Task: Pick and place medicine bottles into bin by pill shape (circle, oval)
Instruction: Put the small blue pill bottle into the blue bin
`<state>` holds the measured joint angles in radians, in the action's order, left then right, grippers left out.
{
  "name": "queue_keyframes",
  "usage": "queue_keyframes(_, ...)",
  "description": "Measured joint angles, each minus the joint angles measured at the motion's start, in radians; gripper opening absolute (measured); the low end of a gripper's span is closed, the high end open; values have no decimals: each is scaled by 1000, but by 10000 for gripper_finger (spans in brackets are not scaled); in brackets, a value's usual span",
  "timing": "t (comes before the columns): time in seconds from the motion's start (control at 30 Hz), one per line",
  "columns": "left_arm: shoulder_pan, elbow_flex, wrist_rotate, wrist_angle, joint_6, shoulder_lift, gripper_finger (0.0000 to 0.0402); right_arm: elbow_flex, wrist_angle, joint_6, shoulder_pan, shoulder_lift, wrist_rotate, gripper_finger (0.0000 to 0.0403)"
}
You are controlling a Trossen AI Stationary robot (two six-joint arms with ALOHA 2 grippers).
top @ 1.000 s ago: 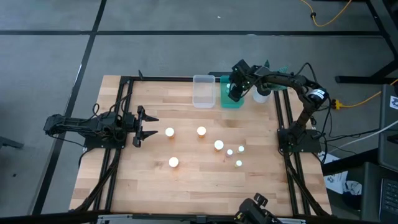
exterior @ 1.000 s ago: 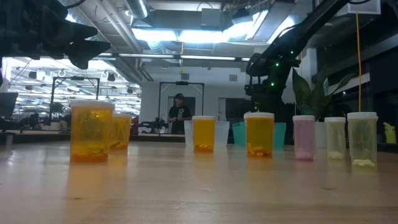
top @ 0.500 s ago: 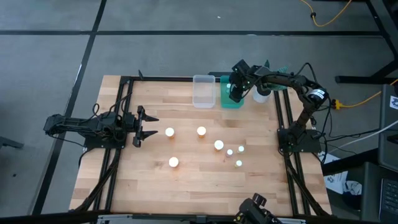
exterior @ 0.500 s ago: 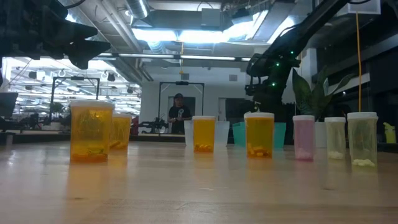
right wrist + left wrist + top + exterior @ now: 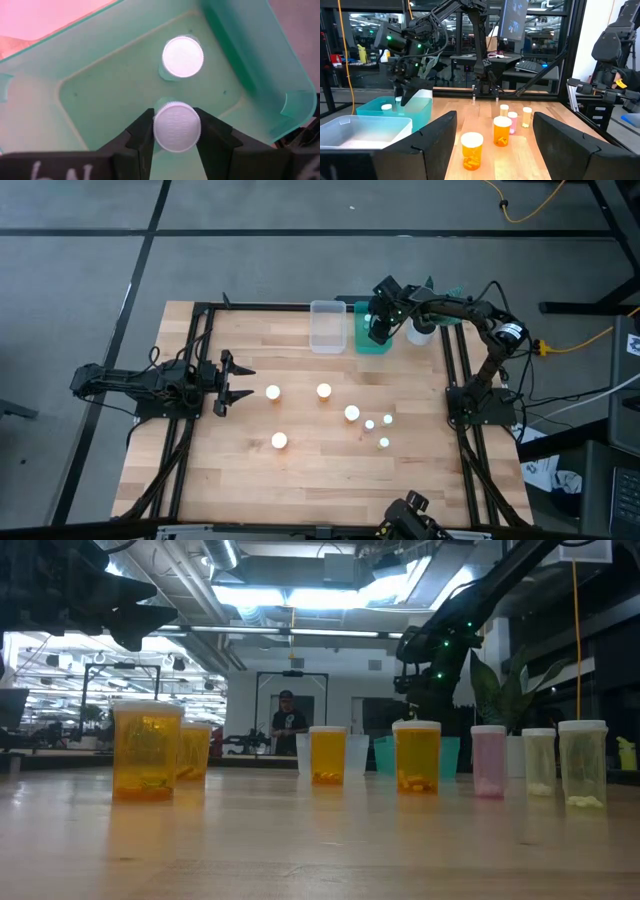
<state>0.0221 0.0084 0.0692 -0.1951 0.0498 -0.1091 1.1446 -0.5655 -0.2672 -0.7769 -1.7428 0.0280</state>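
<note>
My right gripper point(image 5: 378, 330) point(image 5: 177, 131) points down into the teal-green bin point(image 5: 371, 345) and is shut on a small white-capped bottle point(image 5: 176, 126). A second small bottle point(image 5: 182, 56) stands on the bin's floor beside it. The clear bin point(image 5: 326, 326) sits to the left of the teal one. Four orange bottles point(image 5: 323, 391) and three small bottles point(image 5: 383, 443) stand upright on the table. My left gripper point(image 5: 236, 380) point(image 5: 495, 122) is open and empty at the table's left, facing the nearest orange bottle point(image 5: 272, 391). My right gripper pinches the small bottle's white cap point(image 5: 176, 126) by its rim, one finger point(image 5: 142, 134) on each side. The fingers come from above, pointing down. The bottle is upright inside the teal-green bin; the cap hides whether its base rests on the floor.
A white pot with a green plant point(image 5: 421, 331) stands just right of the teal-green bin, close to my right arm. The standing bottles cluster at mid-table. A person point(image 5: 288, 730) is far off in the room behind.
</note>
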Motion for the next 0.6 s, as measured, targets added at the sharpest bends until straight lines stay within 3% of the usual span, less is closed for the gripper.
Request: queue_keyframes(0.6,0,0,0,0,0,0,254,0,5,-3,0,0,0,134)
